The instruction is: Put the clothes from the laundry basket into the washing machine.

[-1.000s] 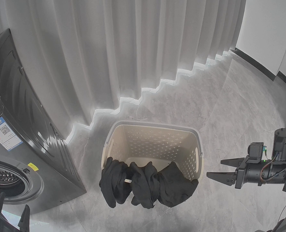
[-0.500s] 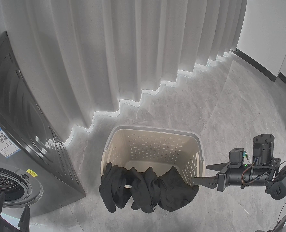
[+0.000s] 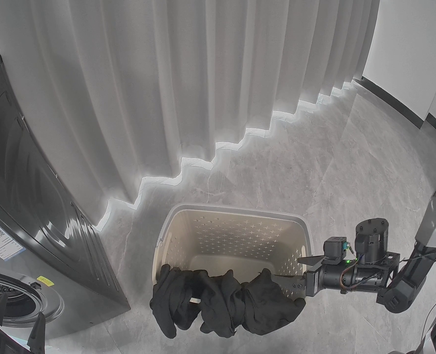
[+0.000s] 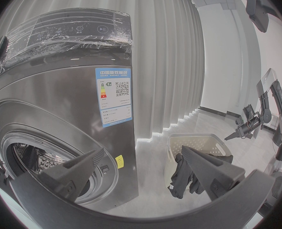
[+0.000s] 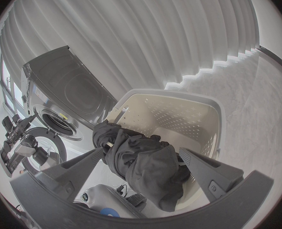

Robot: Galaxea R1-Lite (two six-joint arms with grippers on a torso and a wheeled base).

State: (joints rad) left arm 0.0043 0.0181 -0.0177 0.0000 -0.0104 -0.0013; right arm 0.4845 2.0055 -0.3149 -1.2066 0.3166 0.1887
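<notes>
Right gripper at the basket, clothes not yet lifted.
Black clothes (image 3: pixel 228 301) draped over near rim of laundry basket (image 3: pixel 237 210) on the floor. Right gripper (image 3: pixel 289 270) jaws spread, straddling their right end. Left gripper (image 4: pixel 141 149) jaws released, empty, before washing machine (image 3: pixel 26 212) drum opening.

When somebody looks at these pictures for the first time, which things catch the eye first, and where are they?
The black clothes hang in a bundle over the near rim of the cream laundry basket, which stands on the grey floor before a white curtain. The open right gripper is at the basket's right side, beside the clothes. At the left stands the washing machine, its drum open.
</notes>
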